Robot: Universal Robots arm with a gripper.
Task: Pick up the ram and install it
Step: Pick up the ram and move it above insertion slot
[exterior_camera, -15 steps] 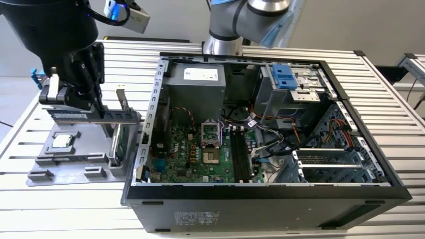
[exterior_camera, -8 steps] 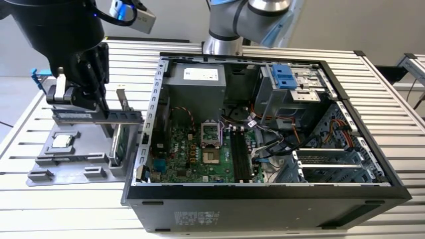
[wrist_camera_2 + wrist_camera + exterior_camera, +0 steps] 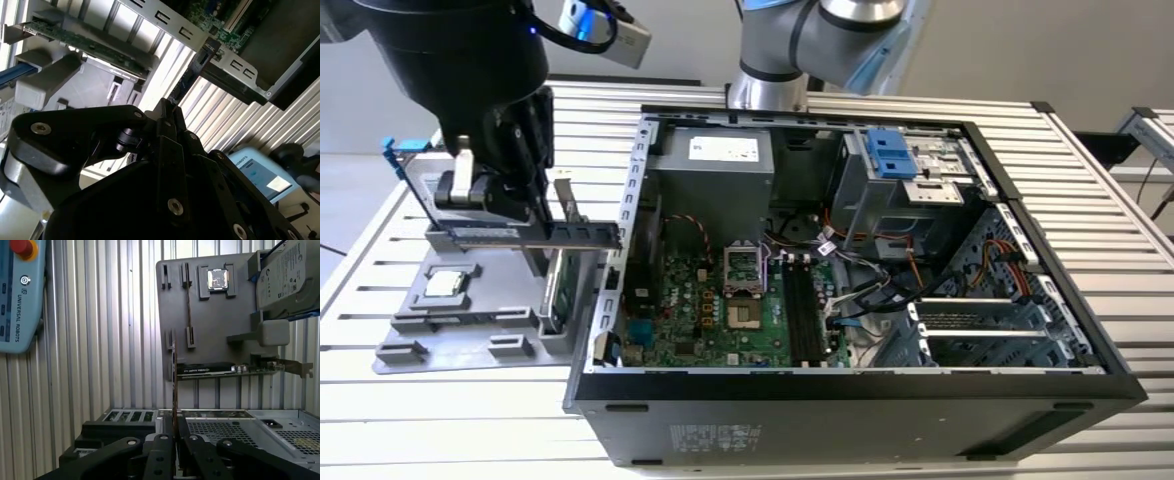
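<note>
Closest in, the black-linked gripper (image 3: 175, 437) has its fingers pinched tight on the top edge of the ram (image 3: 534, 233), a long, thin green circuit-board stick with a row of small black chips. In the exterior view the stick hangs level beneath the gripper. In the first wrist view it runs edge-on straight out from between the fingers.

Everything sits on a silver slatted metal tabletop (image 3: 454, 420). The biggest thing on it is a black computer case (image 3: 854, 410), lying open with its green motherboard (image 3: 707, 310) facing up. Just beside the case, on the exterior view's left, is a grey plastic holder tray (image 3: 467, 330), and the ram hangs over the edge of the tray nearest the case. One end of the ram reaches almost to the case wall.

At the tray's far corner stands a silver hard drive in a blue frame (image 3: 287, 275). A taller green expansion card with a metal bracket (image 3: 225, 369) stands on edge in the tray. The ram crosses over it, though I cannot tell whether they touch. A small square silver processor chip (image 3: 444, 284) lies flat in its own recess, well apart from the ram.
</note>
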